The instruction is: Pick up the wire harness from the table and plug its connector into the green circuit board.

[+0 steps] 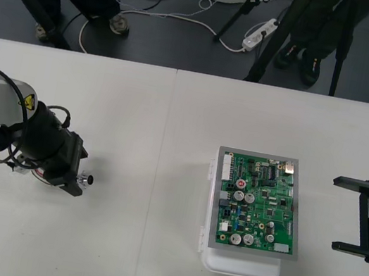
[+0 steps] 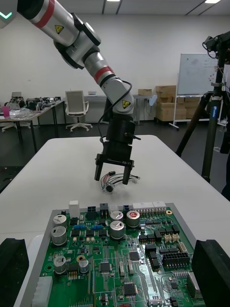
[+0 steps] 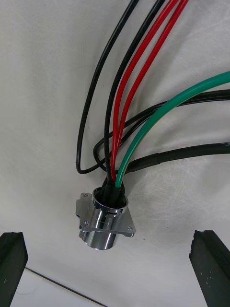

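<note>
The wire harness lies on the table at the left, its round metal socket [image 3: 104, 224] with a flange resting on the surface and red, black and green wires [image 3: 125, 115] running away from it. My left gripper [image 1: 80, 175] hovers open right over it, one finger on each side of the socket [image 1: 88, 180], touching nothing. From the right wrist view the left gripper [image 2: 112, 178] stands just above the harness [image 2: 111, 186]. The green circuit board [image 1: 259, 203] sits on its white base [image 1: 239, 266] right of centre. My right gripper [image 1: 342, 214] waits open beside the board's right edge.
Bare table lies between the harness and the board. A seam [image 1: 158, 176] runs down the tabletop left of the board. Beyond the far edge, tripod legs [image 1: 272, 46] and cables lie on dark floor.
</note>
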